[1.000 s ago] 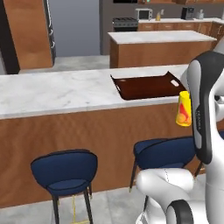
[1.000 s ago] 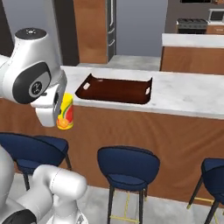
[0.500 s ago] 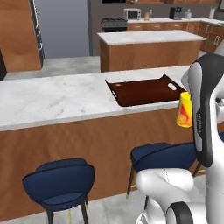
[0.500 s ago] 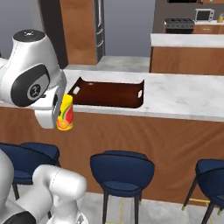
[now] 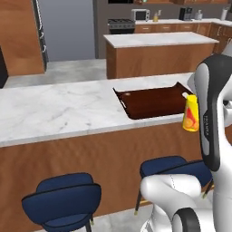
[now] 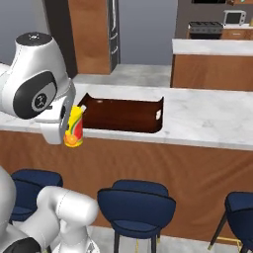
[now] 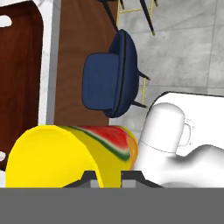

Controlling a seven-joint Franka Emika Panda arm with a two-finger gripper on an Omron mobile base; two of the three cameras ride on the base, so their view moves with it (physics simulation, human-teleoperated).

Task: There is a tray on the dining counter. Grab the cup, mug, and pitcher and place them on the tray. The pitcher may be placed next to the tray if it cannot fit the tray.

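A: One item, the cup [image 5: 190,114], is seen clamped in the hand [image 7: 108,175], carried off the surface [image 5: 54,108] on the stool side. Why is it held out there?

B: The tray [image 5: 154,100] is judged to be out of reach so far; it lies at about ten o'clock of the cup in the left base view, two o'clock in the right. The cup is kept upright, presumably so it can be set down on its base.

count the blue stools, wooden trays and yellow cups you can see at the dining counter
Padded navy-blue bar stools: 3
Dark reddish-brown rectangular wooden tray: 1
Small yellow handleless cup, held in the gripper: 1
Total: 5
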